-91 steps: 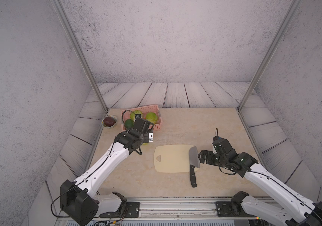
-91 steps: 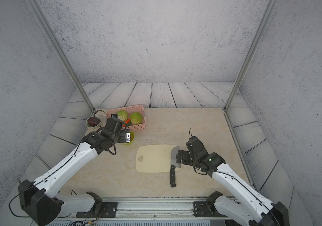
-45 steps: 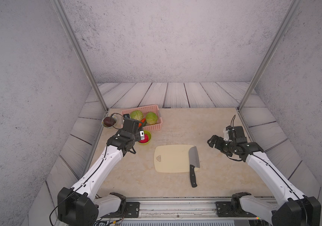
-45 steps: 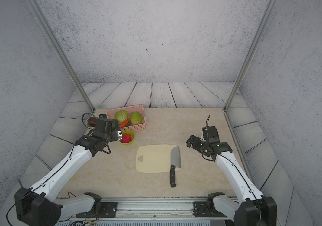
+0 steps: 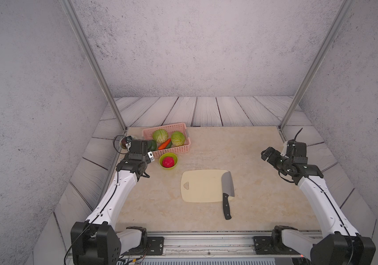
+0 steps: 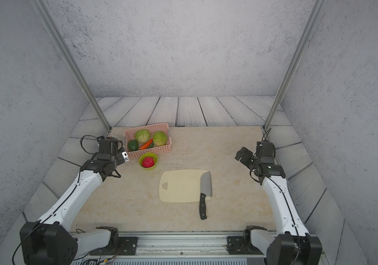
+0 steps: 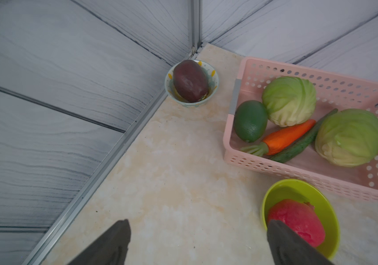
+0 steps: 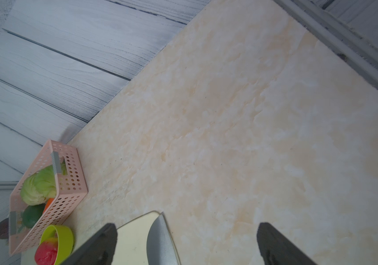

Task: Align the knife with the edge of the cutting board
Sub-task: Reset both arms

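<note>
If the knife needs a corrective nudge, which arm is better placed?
Right, probably. The knife lies along the cutting board end nearest the right tool, open and empty; the left tool hovers by the green bowl, farther off.

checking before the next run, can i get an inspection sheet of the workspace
surface: beige marbled table, no spills seen
job's things: knife blade flat on cutting board, along its end nearer the right arm; handle overhangs onto the table
clutter: pink basket of vegetables, green bowl with red fruit, small bowl with dark fruit
grippers: left gripper and right gripper open, holding nothing, clear of the board
cables: black loop at left wrist, short cable at right wrist
surroundings: grey planks, metal posts, grey walls
</note>
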Tool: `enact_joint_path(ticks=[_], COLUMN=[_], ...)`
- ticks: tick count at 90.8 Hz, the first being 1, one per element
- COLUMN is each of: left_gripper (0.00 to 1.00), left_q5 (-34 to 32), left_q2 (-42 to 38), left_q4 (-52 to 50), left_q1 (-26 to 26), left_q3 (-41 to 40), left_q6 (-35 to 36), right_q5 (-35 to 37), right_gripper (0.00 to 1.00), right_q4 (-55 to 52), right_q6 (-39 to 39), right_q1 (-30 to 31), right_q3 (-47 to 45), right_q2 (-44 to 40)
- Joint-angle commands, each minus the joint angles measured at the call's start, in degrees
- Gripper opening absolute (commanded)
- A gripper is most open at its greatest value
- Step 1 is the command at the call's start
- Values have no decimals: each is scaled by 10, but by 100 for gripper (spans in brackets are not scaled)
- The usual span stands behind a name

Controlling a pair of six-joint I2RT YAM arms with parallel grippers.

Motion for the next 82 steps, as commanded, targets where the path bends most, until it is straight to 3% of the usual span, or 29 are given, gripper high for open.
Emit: enact_joint_path(ticks=[1,23,43,55,82], left_gripper=[99,98,98,98,98], left_q5=[-50,-124,-185,-163,1], left_q2=[11,41,75,80,89], left_q4=[6,6,105,197,455], left_q1=[21,63,66,66,66], left_q3=[-13,-34,-100,-137,-246], left_q6=[-26,-61,-16,30,176], right_q5=[61,106,162,190,209], right_gripper=[99,99,99,99,99], right_q4=[47,126,235,282,443], right_q6=[-5,11,10,-2,-81], right_q1=[-14,-73,-105,-110,-110], right_q3=[-21,-86,-147,-170,-250], right_q2=[8,19,42,60,69])
